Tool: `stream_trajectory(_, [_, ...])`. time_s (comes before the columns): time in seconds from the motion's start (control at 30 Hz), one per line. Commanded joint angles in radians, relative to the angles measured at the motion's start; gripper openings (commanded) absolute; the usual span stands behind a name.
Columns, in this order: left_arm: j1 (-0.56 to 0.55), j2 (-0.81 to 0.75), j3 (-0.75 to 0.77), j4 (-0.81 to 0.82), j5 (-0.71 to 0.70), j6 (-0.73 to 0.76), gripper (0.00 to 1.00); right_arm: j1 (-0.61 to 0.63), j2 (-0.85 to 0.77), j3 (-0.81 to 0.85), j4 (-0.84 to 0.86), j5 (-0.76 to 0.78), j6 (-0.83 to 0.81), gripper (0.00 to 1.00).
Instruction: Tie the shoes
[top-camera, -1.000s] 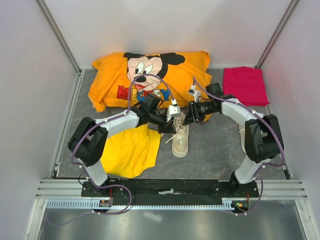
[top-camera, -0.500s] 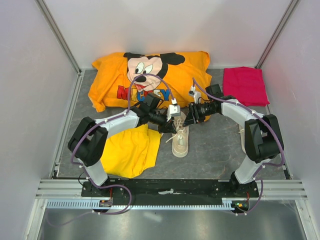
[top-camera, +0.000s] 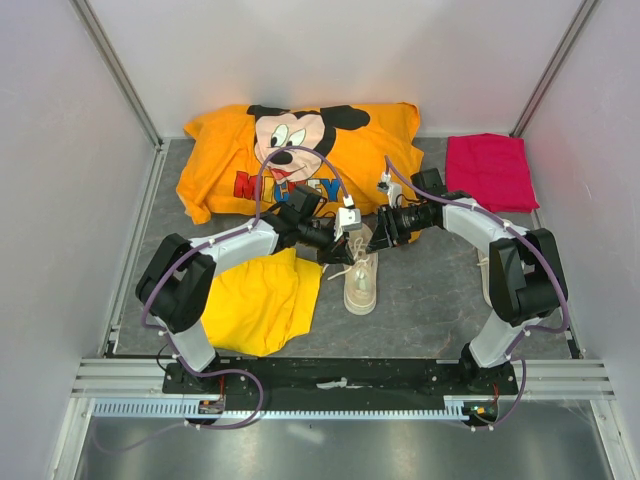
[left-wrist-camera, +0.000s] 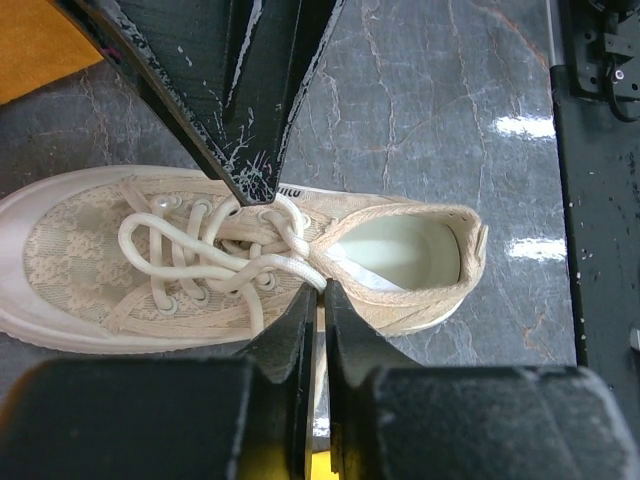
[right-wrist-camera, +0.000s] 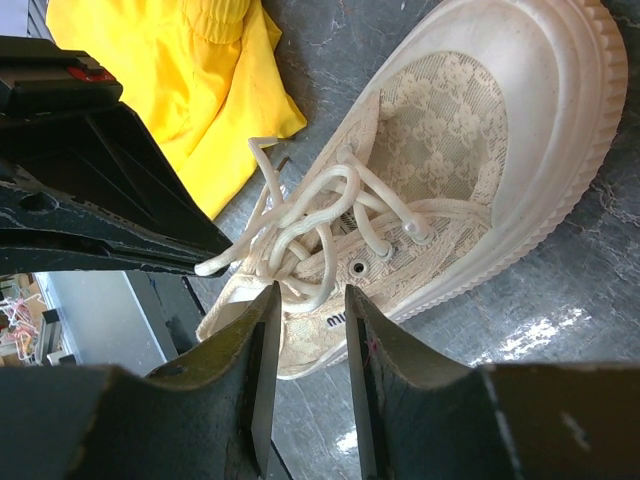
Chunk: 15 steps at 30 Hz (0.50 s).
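One cream-beige shoe lies in the middle of the grey table, toe away from me, its white laces loose and looped over the tongue. My left gripper is at the shoe's left side, shut on a lace end beside the shoe opening. My right gripper is at the shoe's right side, jaws a little apart, with a lace loop hanging between the fingertips. The shoe also shows in the right wrist view. A pale strip of the second shoe shows behind the right arm.
Yellow shorts lie just left of the shoe and also show in the right wrist view. An orange Mickey shirt lies at the back and a pink folded cloth at the back right. Walls close both sides.
The right gripper has stayed at the shoe's laces. The left gripper and the shoe have barely moved.
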Motion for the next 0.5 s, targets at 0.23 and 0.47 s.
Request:
stream_trajectory(0.23, [0.003, -0.018, 0.035, 0.032, 0.025, -0.025, 0.09, 0.001, 0.018, -0.003, 0.014, -0.010, -0.007, 0.37])
stream_trajectory(0.47, [0.003, -0.014, 0.037, 0.030, 0.027, -0.022, 0.04, 0.004, 0.043, -0.010, 0.034, -0.007, 0.016, 0.40])
